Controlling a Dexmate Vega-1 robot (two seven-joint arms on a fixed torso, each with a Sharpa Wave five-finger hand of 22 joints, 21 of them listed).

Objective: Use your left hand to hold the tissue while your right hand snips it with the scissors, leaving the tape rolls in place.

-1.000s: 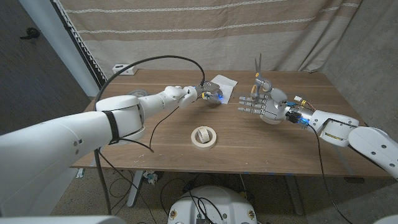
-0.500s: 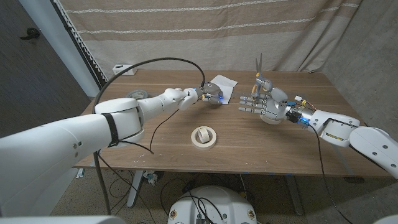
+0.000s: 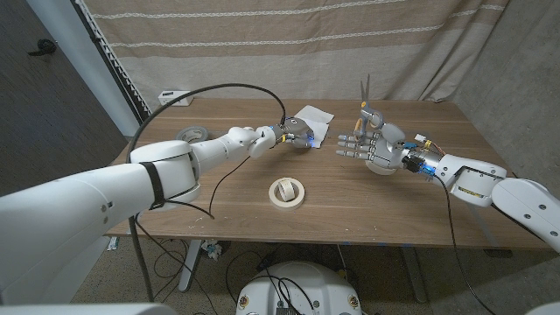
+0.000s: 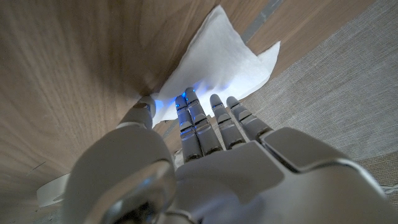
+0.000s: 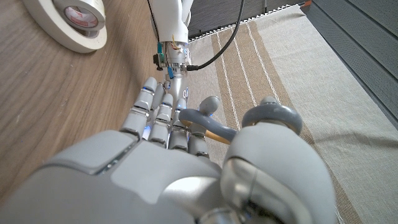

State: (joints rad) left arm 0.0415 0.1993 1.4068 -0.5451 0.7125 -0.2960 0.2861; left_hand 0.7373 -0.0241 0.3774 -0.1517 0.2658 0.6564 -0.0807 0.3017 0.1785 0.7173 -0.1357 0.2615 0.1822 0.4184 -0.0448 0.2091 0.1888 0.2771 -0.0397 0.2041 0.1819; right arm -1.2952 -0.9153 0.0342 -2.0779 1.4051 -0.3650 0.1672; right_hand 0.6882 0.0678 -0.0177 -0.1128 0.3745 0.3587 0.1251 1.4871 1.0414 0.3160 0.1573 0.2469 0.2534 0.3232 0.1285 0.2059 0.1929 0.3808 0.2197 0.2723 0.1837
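Currently my left hand (image 4: 205,155) has its fingertips (image 4: 189,102) at the near edge of the tissue (image 4: 217,62), which lies flat at the table's (image 3: 219,197) far middle; whether it grips yet, I cannot tell. Right hand (image 3: 374,144) holds the scissors (image 3: 365,101) blades-up, just beside. I should pinch and lift a corner before cutting, clear of the tape roll (image 3: 286,192).
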